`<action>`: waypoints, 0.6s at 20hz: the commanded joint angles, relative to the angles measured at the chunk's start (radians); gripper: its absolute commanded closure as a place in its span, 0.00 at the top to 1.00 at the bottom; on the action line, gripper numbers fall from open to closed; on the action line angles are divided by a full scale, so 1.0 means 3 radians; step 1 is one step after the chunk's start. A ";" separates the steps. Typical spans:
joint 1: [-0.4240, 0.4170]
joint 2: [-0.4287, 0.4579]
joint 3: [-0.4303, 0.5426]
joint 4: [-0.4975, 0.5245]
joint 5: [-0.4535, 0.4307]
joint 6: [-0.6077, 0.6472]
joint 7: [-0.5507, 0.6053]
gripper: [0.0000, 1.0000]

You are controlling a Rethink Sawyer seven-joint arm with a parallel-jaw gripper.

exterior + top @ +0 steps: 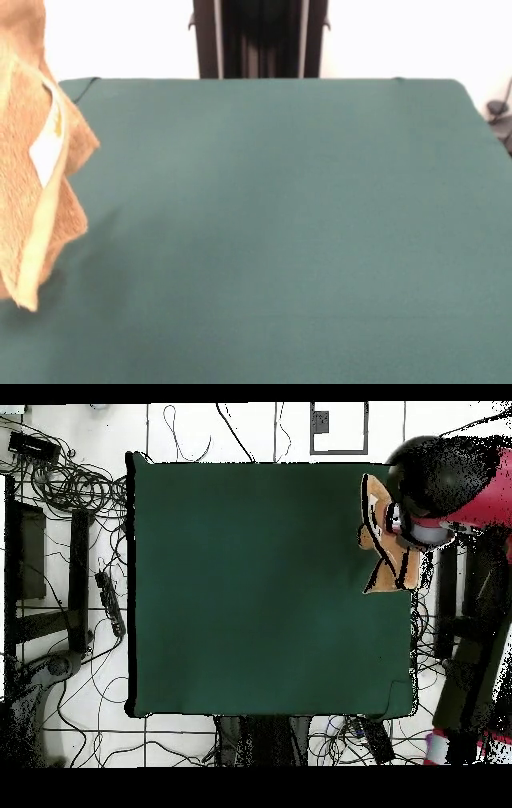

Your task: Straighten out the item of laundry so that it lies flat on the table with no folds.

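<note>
Towel (pixel 32 160) hangs in the air at the table's (pixel 272 240) left edge in the front view, bunched and folded lengthwise, not flat. Orange-tan terry w/ a lighter hem strip running down its front; white label (pixel 46 154) shows about halfway up. Top of the towel runs out of the picture at the upper left; bottom tip dangles low near the front-left part of the tabletop, can't tell if it touches the cloth. Soft shadow on the green surface just right of it. In the overhead view the towel (pixel 385 544) sits over the table's (pixel 260 594) right edge, near the upper right corner, crumpled into a narrow shape, partly past the edge. Arm (pixel 455 484), red and black, reaches in from the right and covers the towel's upper part. Gripper's claw is clamped on the towel. Rest of the tabletop is plain green. Cables (pixel 70 484) lie on the floor left of the table in the overhead view.
</note>
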 commanded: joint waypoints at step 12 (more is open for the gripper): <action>0.0526 -0.0137 -0.0333 0.0911 0.0304 -0.0437 0.1425 0.00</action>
